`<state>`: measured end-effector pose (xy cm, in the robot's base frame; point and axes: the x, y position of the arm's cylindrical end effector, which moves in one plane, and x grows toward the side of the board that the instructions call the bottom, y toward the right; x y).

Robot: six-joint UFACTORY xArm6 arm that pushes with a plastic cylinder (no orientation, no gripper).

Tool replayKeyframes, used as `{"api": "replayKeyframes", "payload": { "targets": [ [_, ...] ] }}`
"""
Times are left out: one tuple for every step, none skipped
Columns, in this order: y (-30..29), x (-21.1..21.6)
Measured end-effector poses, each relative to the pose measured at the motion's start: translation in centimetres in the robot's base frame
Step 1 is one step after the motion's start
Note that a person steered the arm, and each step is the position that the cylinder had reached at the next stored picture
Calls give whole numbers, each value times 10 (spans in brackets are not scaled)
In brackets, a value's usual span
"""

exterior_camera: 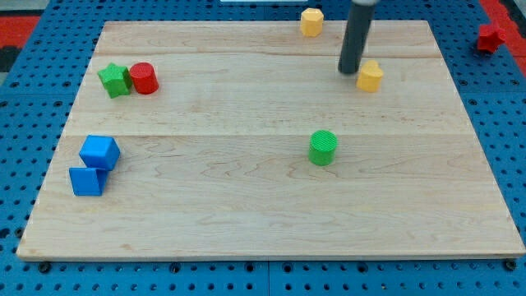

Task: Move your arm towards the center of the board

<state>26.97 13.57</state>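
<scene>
One dark rod's tip sits just left of the yellow block, gripping nothing, near the wooden board's top edge.

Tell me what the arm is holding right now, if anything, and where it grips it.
Nothing is held. My tip is a bare rod end resting on the board, just left of a yellow block, touching or nearly so.

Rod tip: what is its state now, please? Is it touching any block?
My tip: no gripper, holds nothing; it sits just left of the yellow block, contact cannot be told.
</scene>
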Motion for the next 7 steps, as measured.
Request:
{"api": "replayKeyframes", "payload": {
  "targets": [
    [-63,17],
    [-26,161],
    [-115,184],
    [-203,143],
    [-191,47],
    [-49,58],
    [-24,97]
  ]
}}
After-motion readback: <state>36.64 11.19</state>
